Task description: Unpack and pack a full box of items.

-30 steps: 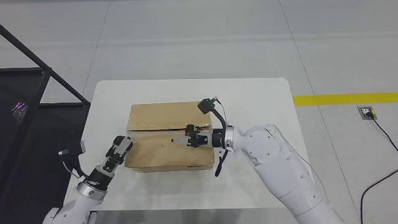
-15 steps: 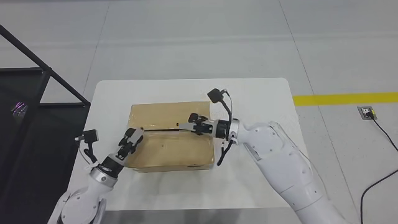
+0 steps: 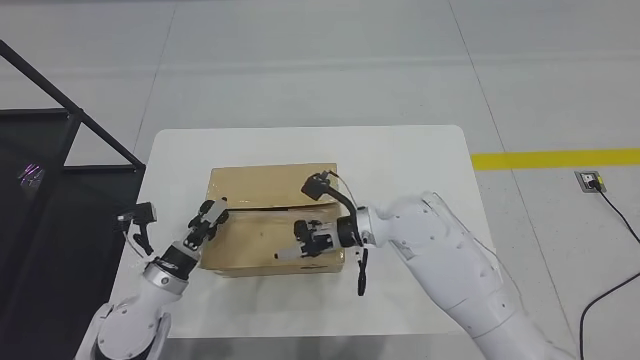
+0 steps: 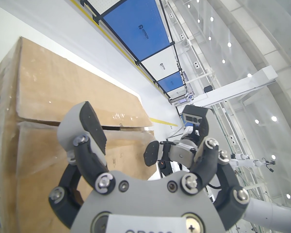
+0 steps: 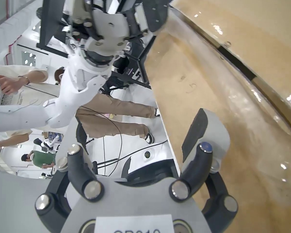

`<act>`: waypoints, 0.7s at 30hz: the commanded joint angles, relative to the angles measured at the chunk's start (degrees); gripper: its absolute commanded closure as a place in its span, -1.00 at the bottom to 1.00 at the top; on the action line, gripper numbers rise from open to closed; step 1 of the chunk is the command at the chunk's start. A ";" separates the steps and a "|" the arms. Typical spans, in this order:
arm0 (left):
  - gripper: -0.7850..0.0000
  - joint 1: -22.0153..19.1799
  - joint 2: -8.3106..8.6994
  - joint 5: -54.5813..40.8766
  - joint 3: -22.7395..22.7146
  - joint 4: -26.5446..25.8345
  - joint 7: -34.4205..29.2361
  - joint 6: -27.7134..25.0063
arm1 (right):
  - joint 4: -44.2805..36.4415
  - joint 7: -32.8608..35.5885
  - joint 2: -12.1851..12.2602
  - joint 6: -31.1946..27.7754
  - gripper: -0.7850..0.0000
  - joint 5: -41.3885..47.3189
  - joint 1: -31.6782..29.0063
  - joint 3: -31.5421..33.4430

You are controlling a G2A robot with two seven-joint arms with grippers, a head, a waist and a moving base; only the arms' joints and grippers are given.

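Cardboard box (image 3: 272, 220) sat on the white desk (image 3: 420, 160), offset from ctr toward 9 o'clock, long axis running 9 to 3. Top flaps were down, w/ a dark seam gap between them; glossy clear tape covered the top. Left tool (image 3: 208, 220) was at the box's 9 o'clock end, nr the top edge, fingers spread apart, nothing between them; the right wrist view showed one pad (image 5: 155, 8) right at that edge, contact not confirmed. Right tool (image 3: 295, 245) was over the box top toward 5 o'clock, nr the front edge, also spread wide and gripping nothing; one finger (image 5: 203, 132) lay close against the taped flap, touching or not could not be told. Both tools faced each other across the near flap. Yellow floor line (image 3: 555, 158) ran off at 3 o'clock of the desk.
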 commanded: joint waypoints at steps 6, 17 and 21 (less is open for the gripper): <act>-1.00 2.39 0.22 -2.78 -3.02 -1.09 -0.90 -1.60 | 3.22 -4.56 -0.75 0.60 -1.00 0.67 1.61 -0.92; -1.00 3.92 0.26 -2.72 -4.04 -1.02 -1.21 -2.67 | 5.67 -12.32 -1.35 0.53 -1.00 0.25 2.53 -0.56; -1.00 3.92 0.23 -2.34 -3.84 -0.86 -1.28 -2.57 | 5.87 -13.91 -1.42 -0.63 -1.00 1.04 2.26 -0.09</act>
